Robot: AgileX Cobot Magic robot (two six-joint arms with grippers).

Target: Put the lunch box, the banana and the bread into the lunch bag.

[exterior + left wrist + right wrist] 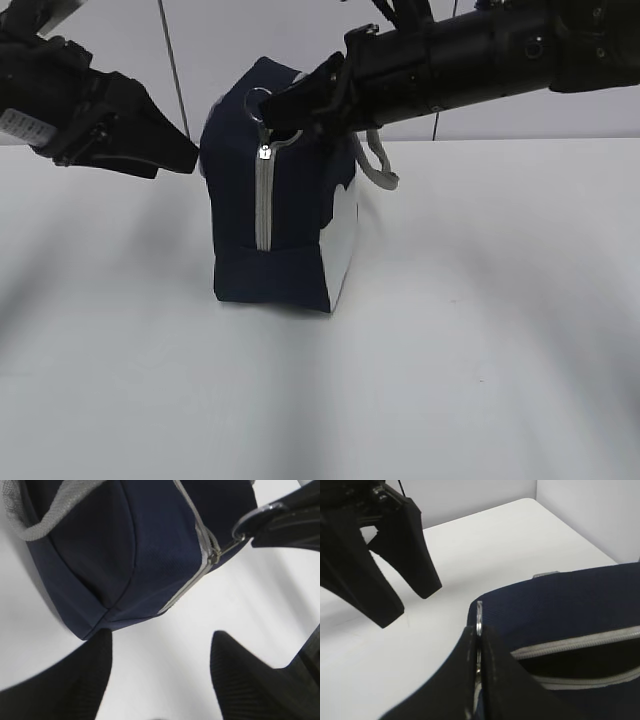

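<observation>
The navy-blue lunch bag (275, 215) stands upright mid-table, its grey zipper (264, 200) running down the front face and its top part open. My right gripper (290, 108) is shut on the metal ring zipper pull (258, 99) at the bag's top; the right wrist view shows the ring (479, 615) pinched between the jaws, with the open zipper mouth (585, 660) beside it. My left gripper (185, 155) is open and empty just left of the bag, close to its side; the left wrist view shows the bag (125, 550) and ring (252, 520). The lunch box, banana and bread are out of view.
The white table (480, 330) stretches around the bag. A grey strap handle (380, 165) hangs off the bag's right side. A pale wall stands behind the table.
</observation>
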